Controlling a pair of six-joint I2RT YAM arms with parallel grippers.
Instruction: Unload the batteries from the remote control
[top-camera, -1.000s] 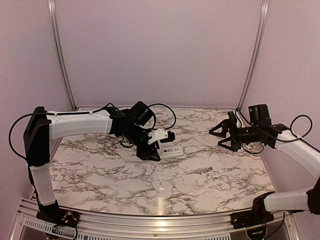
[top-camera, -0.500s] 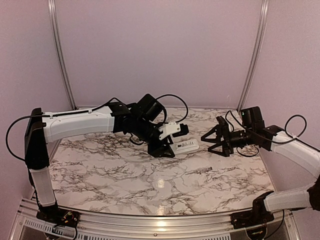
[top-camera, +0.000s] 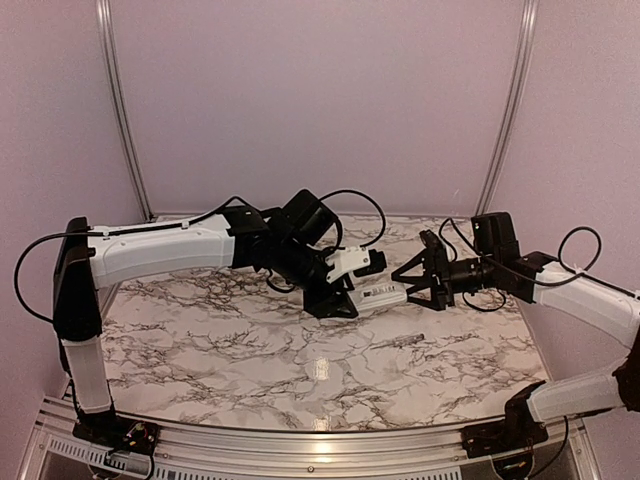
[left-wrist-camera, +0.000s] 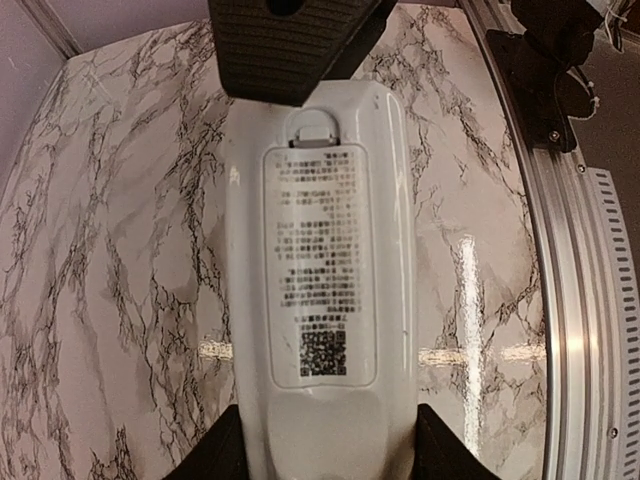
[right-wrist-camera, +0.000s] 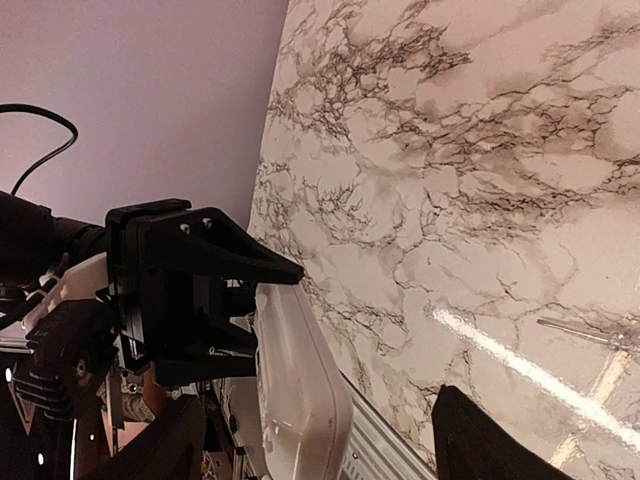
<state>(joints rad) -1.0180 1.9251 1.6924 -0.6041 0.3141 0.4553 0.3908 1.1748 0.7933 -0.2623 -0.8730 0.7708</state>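
Handover approach, seen from above and from both wrists. The left gripper (top-camera: 345, 300) stays clenched on one end of the remote control (top-camera: 385, 295) and has carried it rightward across the desk (top-camera: 250, 360) over the last second, so the white bar now hangs clear of the marble surface with its free end pointing at the other arm. Over the same second the right gripper (top-camera: 406, 285) has swung in from the right edge and begun to narrow. Its jaws now stand on either side of that free end, still spread and not yet clamped, and the right wrist view shows one finger (right-wrist-camera: 495, 440) well apart from the casing. The left wrist view shows the remote's labelled back face turned toward the camera, with the battery cover (left-wrist-camera: 320, 265) seated and its latch tab (left-wrist-camera: 315, 124) just below a ribbed pad (left-wrist-camera: 285, 45) of the right gripper; whether pad and casing touch cannot be told. No batteries are visible, so they are judged to be still inside the remote control. The unloading itself has therefore not begun: the two arms are only now placed so that one can steady the body while the other works the cover. A thin grey stick (top-camera: 401, 341) lies untouched on the desk nearer the arm bases.
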